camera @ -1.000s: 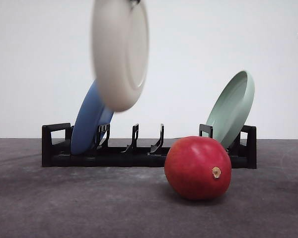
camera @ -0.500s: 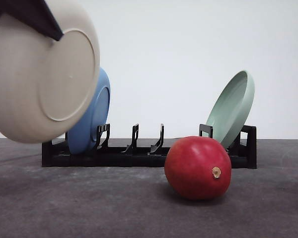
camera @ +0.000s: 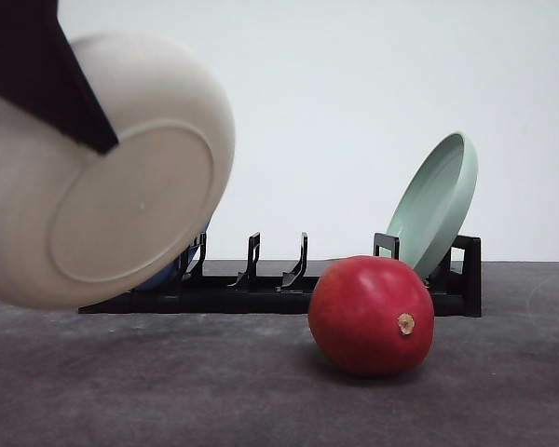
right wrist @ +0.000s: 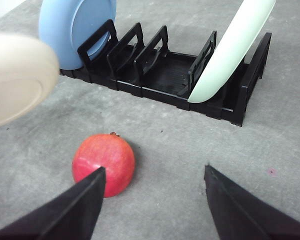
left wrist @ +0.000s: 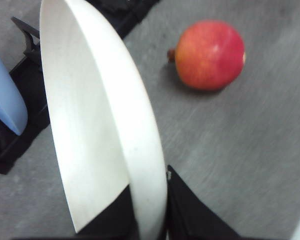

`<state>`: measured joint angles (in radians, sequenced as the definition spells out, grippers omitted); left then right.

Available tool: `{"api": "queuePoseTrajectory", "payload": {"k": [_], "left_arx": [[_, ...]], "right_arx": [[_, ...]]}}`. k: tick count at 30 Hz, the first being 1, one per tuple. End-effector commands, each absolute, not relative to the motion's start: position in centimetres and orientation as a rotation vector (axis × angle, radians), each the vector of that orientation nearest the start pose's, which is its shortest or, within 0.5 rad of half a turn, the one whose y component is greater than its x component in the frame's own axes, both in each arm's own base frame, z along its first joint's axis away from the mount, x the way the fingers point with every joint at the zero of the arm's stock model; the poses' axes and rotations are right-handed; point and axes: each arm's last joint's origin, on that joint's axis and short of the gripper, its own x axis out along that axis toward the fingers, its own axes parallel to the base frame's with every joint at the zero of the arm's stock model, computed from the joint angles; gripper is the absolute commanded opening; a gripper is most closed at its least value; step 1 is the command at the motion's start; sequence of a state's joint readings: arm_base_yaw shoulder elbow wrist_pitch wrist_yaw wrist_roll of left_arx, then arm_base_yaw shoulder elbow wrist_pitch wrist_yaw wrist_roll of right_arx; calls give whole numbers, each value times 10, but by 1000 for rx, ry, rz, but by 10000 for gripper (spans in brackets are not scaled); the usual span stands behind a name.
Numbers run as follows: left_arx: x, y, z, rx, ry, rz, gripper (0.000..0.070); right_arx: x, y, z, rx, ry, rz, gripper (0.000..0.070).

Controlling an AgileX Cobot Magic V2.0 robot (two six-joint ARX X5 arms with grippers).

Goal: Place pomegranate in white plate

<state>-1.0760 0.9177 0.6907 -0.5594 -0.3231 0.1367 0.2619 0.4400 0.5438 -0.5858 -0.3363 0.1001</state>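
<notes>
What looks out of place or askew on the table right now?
Nothing is spilled or damaged. The one oddity is the white plate, held tilted in mid-air by the left gripper clamped on its rim, not lying flat. The pomegranate sits on the table in front of the black rack.

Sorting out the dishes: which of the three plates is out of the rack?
The white plate, gripped at its rim by the left gripper above the table. The blue plate and green plate stand in the rack.
</notes>
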Motion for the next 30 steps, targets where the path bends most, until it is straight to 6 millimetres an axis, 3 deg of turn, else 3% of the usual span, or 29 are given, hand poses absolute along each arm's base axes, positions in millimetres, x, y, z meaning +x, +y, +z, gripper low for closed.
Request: {"api": "queuePoseTrajectory", "payload": {"k": [1, 12, 18, 24, 27, 30], "left_arx": [[93, -162, 248, 762, 541, -771, 9], [93, -202, 198, 1164, 600, -753, 9], [95, -216, 174, 1257, 632, -730, 11], [91, -224, 164, 1290, 637, -752, 35], [88, -226, 164, 1288, 622, -769, 80], [85, -228, 164, 1283, 604, -781, 204]], "right_arx": [[97, 36, 262, 101, 495, 567, 395], [97, 36, 262, 100, 494, 567, 395], [97, 36, 262, 100, 495, 567, 395], [97, 36, 262, 100, 495, 567, 395], [97, 36, 262, 100, 495, 567, 395], [97, 36, 262, 100, 495, 567, 395]]}}
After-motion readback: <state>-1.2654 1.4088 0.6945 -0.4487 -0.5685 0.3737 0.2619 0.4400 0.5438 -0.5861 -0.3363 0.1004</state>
